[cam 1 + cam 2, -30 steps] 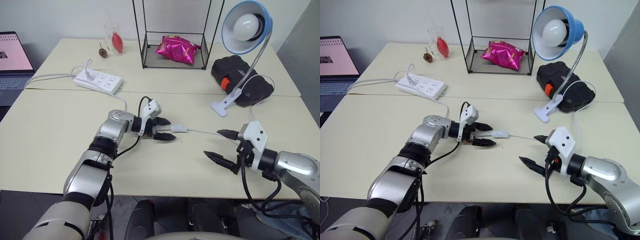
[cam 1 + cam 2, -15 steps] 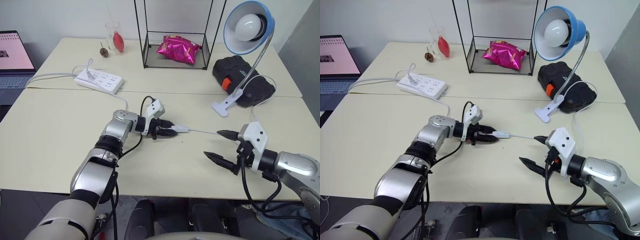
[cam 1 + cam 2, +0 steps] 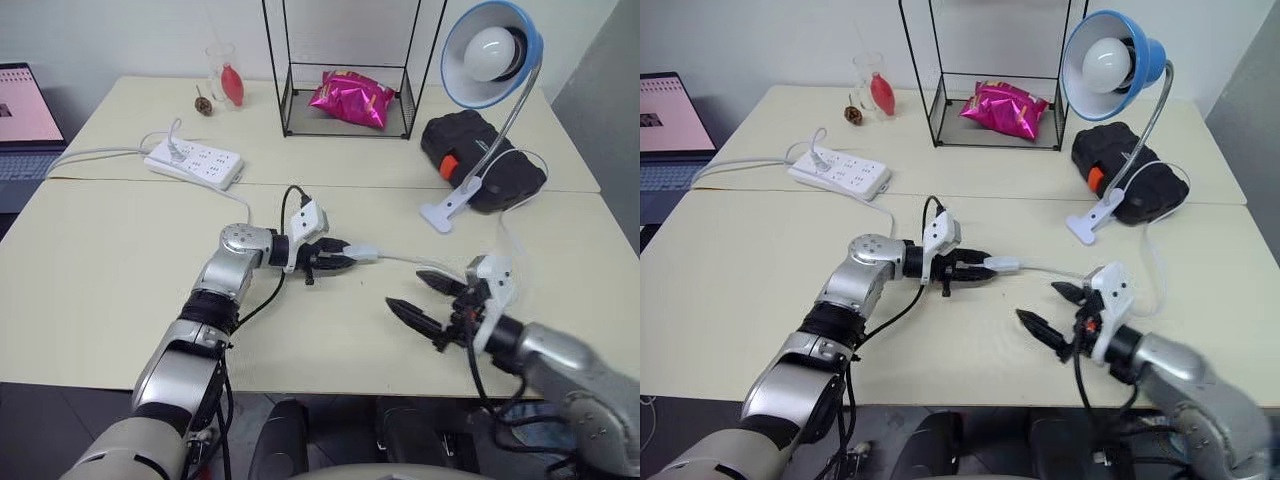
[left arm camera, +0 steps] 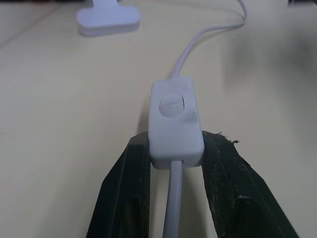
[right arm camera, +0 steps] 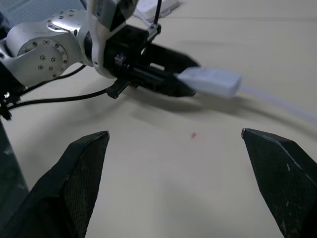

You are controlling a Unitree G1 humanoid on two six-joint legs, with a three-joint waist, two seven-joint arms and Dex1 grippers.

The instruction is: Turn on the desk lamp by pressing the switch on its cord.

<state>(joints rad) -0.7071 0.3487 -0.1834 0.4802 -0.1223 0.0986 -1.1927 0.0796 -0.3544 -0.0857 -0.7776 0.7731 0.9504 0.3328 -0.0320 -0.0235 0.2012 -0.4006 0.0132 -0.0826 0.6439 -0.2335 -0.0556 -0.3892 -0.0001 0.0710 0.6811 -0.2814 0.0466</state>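
Observation:
The small white switch on the thin white cord sits pinched between my left gripper's two black fingers, its round button facing up and uncovered. It hangs just above the tabletop. My left gripper is shut on it and points toward the right. My right gripper stands open a short way to the right of the switch and nearer the front edge, holding nothing. In the right wrist view the switch lies beyond the open fingers. The desk lamp, with its blue shade, stands at the back right on its clip base.
A white power strip lies at the back left, a laptop to the left of it. A black wire rack with a pink bag stands at the back centre, a black case behind the lamp's clip, and a glass in the far corner.
My left gripper has shut on the switch and lifted it a little. My right gripper has moved left toward the switch and rolled, still open.

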